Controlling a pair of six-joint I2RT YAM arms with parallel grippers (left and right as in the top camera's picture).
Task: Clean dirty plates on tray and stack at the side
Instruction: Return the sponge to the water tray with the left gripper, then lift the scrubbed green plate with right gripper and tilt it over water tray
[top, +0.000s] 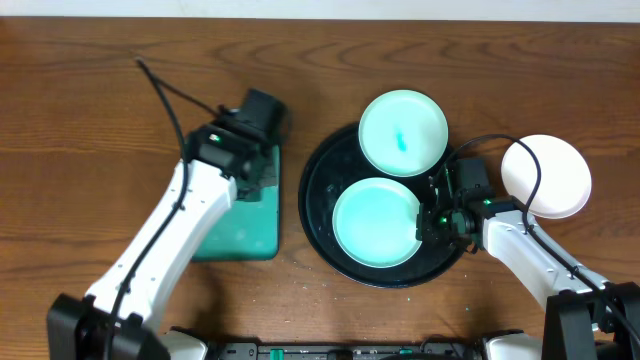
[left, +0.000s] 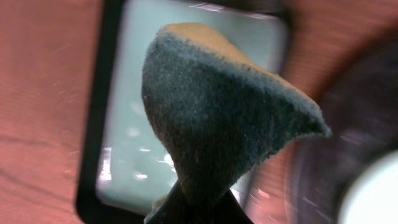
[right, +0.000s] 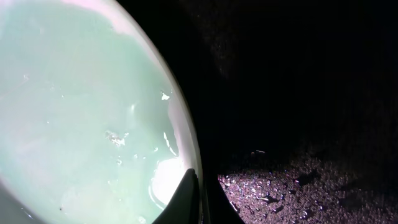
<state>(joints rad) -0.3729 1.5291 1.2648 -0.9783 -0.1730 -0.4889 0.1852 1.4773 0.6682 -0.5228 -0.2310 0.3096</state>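
Note:
The round black tray (top: 312, 205) holds two pale-mint plates. The far plate (top: 403, 133) has a teal smear and overlaps the tray's far rim. The near plate (top: 374, 222) is wet and plain. My right gripper (top: 432, 222) is shut on the near plate's right rim; the right wrist view shows the fingers (right: 200, 202) pinching that rim (right: 93, 112) above the dark tray floor (right: 311, 186). A white plate (top: 547, 176) lies on the table right of the tray. My left gripper (top: 250, 135) is shut on a dark sponge (left: 217, 118) above the teal container (left: 134, 143).
The teal black-rimmed container (top: 240, 230) sits left of the tray under the left arm. A cable loops above the left arm. The tray's edge (left: 336, 155) shows at the right of the left wrist view.

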